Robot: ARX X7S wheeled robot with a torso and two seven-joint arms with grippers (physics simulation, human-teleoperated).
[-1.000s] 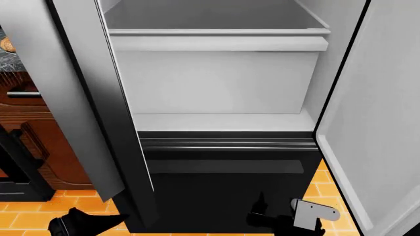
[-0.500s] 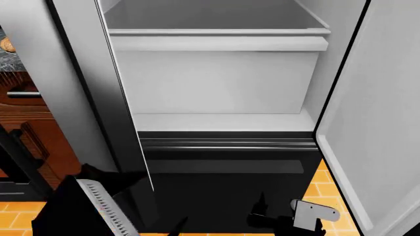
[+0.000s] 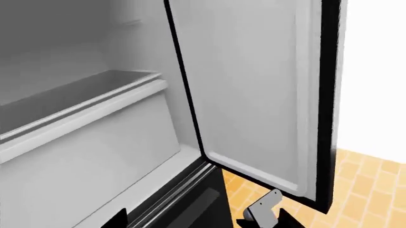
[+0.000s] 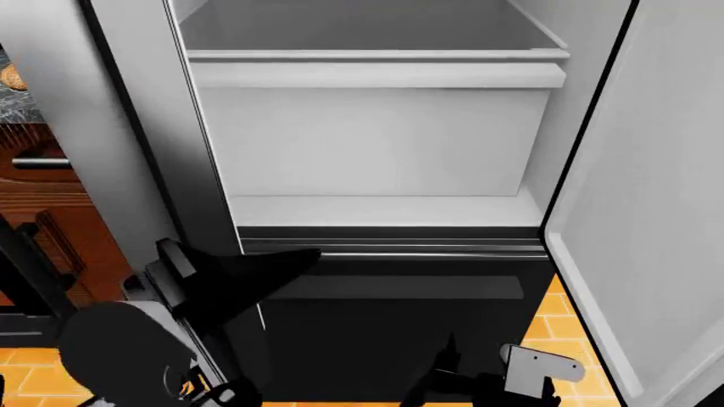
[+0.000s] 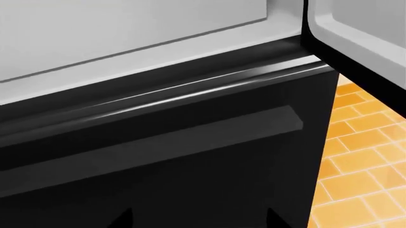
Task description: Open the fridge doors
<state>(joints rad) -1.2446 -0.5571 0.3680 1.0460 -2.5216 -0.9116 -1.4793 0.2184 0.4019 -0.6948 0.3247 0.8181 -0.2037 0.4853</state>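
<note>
Both fridge doors stand swung open. The left door point(image 4: 136, 127) shows its grey outer face and black edge. The right door point(image 4: 656, 212) shows its white-lined inner face, which is also seen in the left wrist view point(image 3: 254, 95). Between them lies the white fridge interior point(image 4: 374, 144) with a shelf. My left gripper point(image 4: 288, 263) is raised by the left door's lower edge and points right, open with nothing in it point(image 3: 203, 223). My right gripper point(image 4: 453, 373) hangs low before the black drawer front point(image 5: 190, 180), open and empty point(image 5: 198, 221).
Under the fridge compartment is a wide black drawer front point(image 4: 396, 322) with a horizontal handle point(image 4: 396, 287). Brown wooden cabinets point(image 4: 57, 229) and a dark stone counter point(image 4: 17, 102) stand to the left. The floor point(image 4: 565, 322) is orange tile.
My left arm has risen from the bottom left corner to the left door's lower edge, with its gripper now pointing right. The right arm and both doors have not moved.
</note>
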